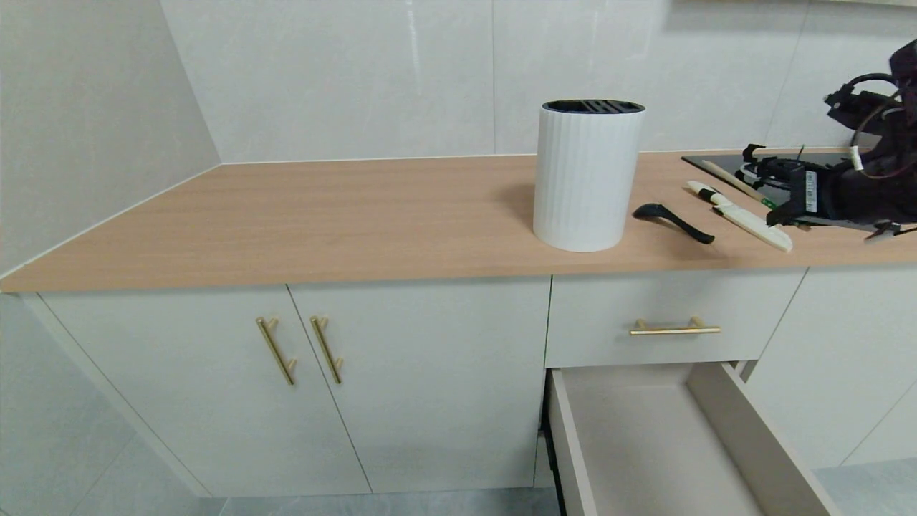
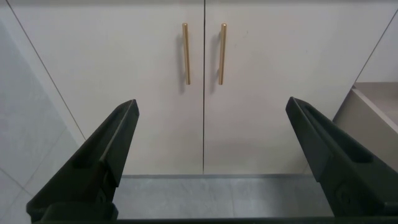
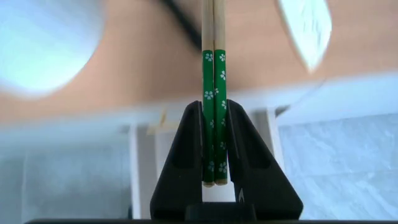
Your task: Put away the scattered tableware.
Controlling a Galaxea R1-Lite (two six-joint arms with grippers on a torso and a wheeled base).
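So, my right claw [image 3: 214, 109] is clamping a pair of chopsticks [image 3: 214, 74] while my left claw [image 2: 211, 106] is hanging wide apart.

I'm pinching the chopsticks by their green flowered ends and holding them over the right end of the bench [image 1: 322, 215], by the front corner of the black cooktop [image 1: 720, 162]. A white knife [image 1: 741, 216] is lying just beside them toward the front edge. A black spoon [image 1: 672, 221] is sitting between the knife and the white ribbed holder [image 1: 586, 179], which is standing upright near the front edge. My left claw is gripping nothing, down low and facing the cabinet doors [image 2: 204, 137]. Below the bench's right part a drawer [image 1: 645, 430] is sitting pulled out.
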